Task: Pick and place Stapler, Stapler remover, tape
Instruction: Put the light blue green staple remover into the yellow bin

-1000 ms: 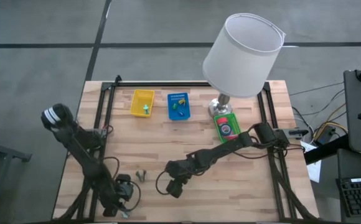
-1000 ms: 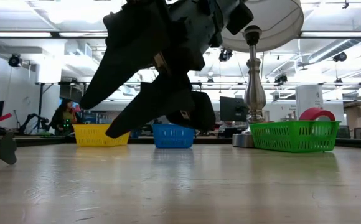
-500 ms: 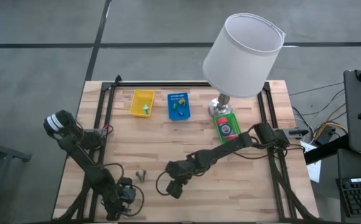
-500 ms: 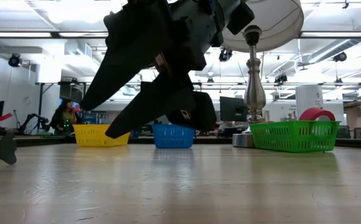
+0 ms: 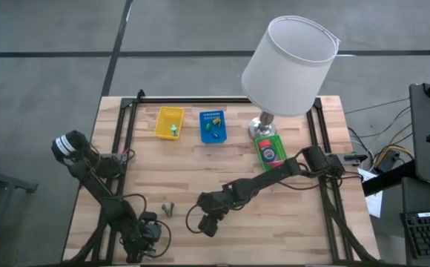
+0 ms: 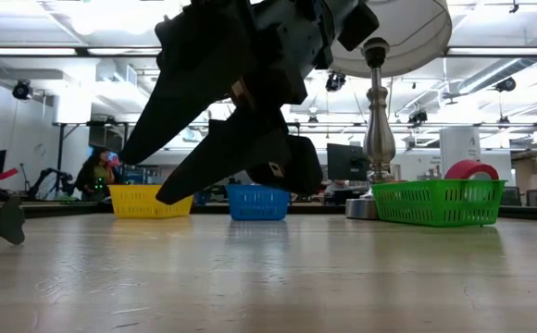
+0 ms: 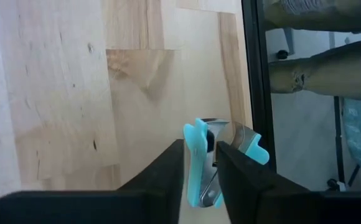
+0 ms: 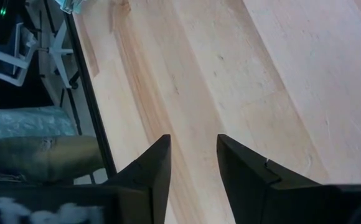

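The teal stapler remover [image 7: 198, 163] with metal claws sits between the fingers of my left gripper [image 7: 200, 152], at the table's near left edge [image 5: 142, 241]; the gripper is still closing on it. My right gripper [image 5: 207, 222] hangs open over the near middle of the table [image 6: 143, 180] and holds nothing [image 8: 193, 146]. A red tape roll [image 6: 470, 169] lies in the green basket [image 5: 270, 148]. A small grey object [image 5: 168, 208] rests on the wood between the two grippers. No stapler shows plainly. My left gripper is closing on one teal handle [image 7: 196, 140] of the stapler remover between its two fingers. The other teal handle [image 7: 259, 153] and the metal claws [image 7: 233, 132] stick out past the far finger [image 7: 236, 171]. Whether the remover rests on the table or is lifted, I cannot tell.
A yellow basket [image 5: 169, 122] and a blue basket [image 5: 212, 126] stand at the far side, each with small coloured items. A lamp [image 5: 289, 67] with a white shade stands at the far right beside the green basket. Black frame rails [image 7: 255, 93] run along the table's edges.
Between one second and half a second ago my left arm swung down and its gripper shifted a little toward the table's near edge. It has stayed still since. My right arm has kept still.
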